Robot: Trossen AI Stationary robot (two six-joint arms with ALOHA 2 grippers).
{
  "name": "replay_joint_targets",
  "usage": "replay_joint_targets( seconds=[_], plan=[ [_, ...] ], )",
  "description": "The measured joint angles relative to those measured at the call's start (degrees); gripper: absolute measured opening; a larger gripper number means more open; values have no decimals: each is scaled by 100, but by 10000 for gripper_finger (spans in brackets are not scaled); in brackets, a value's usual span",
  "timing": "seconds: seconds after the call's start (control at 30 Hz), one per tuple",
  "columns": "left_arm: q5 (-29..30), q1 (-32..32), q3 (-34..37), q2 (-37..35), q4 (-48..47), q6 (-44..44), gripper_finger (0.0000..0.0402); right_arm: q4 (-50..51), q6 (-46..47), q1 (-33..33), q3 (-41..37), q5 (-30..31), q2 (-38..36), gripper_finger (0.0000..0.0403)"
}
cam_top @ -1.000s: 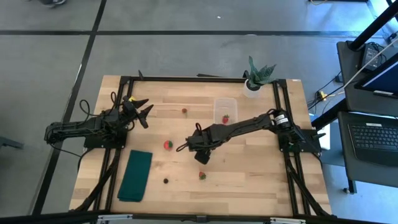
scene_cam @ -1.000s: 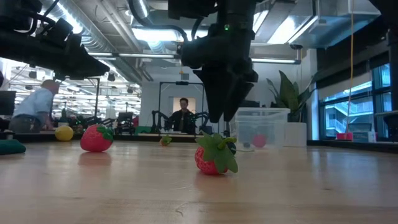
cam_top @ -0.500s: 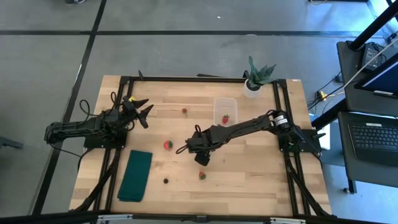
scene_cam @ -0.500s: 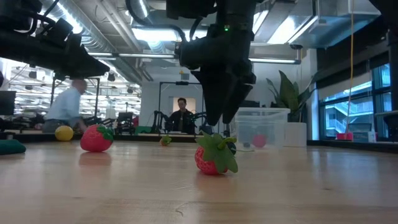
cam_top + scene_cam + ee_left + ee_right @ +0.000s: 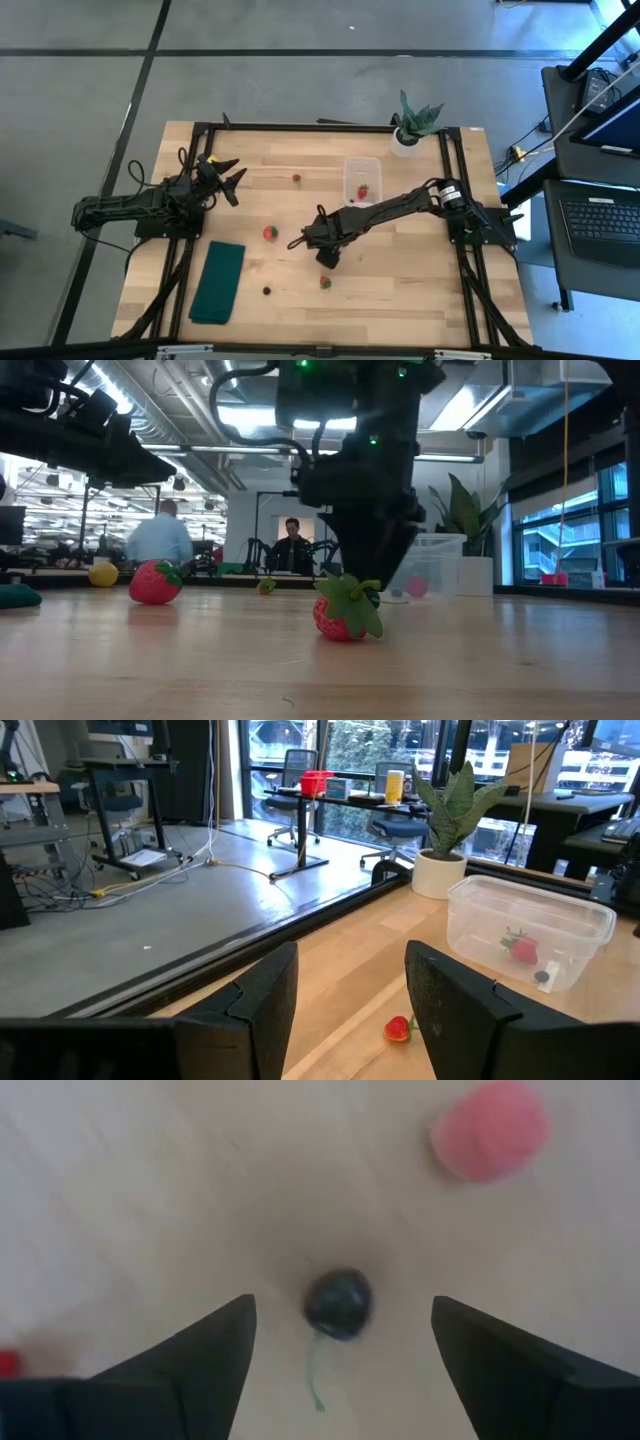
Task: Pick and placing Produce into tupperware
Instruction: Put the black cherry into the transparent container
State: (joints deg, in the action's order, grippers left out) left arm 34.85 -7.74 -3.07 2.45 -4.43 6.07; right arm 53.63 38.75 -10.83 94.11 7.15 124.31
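Wooden bench (image 5: 400, 290) with a black frame, standing on a grey floor; seen from above, both dark arms reach inward over it. Right arm extends from the right side toward the centre, its right gripper (image 5: 326, 257) lowered close to the bench, fingers (image 5: 200, 1350) spread wide with nothing between them; in its wrist view a dark round berry (image 5: 338, 1302) lies on the wood in the gap between the fingers, and a pink piece (image 5: 490, 1130) lies near it. Left arm waits at the left edge, its left gripper (image 5: 227, 180) raised, fingers (image 5: 265, 985) partly apart and holding nothing. Dark green folded cloth (image 5: 219, 281) lies near the front left corner. Potted green plant (image 5: 412, 124) stands at the far edge, just beside the tupperware (image 5: 362, 178), a clear tub that holds a red strawberry piece (image 5: 363, 189) and, in the left wrist view, a dark berry (image 5: 541, 976). Loose produce on the bench: a strawberry (image 5: 269, 232) left of the right gripper, a second strawberry (image 5: 325, 282) just in front of it, a small red piece (image 5: 297, 178) toward the far edge, a dark berry (image 5: 267, 291) near the cloth, and a yellow piece (image 5: 103, 573) seen in the low view. People show in the room beyond.
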Motion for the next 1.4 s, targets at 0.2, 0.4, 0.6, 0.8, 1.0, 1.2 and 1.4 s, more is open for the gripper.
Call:
replay_joint_targets(
  seconds=[0.2,0.4,0.6,0.8,1.0,1.2,1.4],
  plan=[
    [0,-1,0,1,1,0,179,-374,22,0,-275,-143,0,300],
    [0,1,0,1,-1,-11,179,-595,11,0,-432,-246,-20,263],
    [0,0,0,0,-1,-13,179,-695,-1,0,-438,-249,-20,213],
    [0,-1,0,1,1,-15,179,-717,-3,0,-438,-279,-18,162],
    [0,0,0,-1,-1,-15,179,-722,-2,1,-438,-276,-15,116],
    [0,0,0,1,0,-15,179,-720,-1,2,-438,-274,-11,117],
    [0,0,0,0,0,-11,179,-602,-35,2,-327,-281,14,117]
  ],
)
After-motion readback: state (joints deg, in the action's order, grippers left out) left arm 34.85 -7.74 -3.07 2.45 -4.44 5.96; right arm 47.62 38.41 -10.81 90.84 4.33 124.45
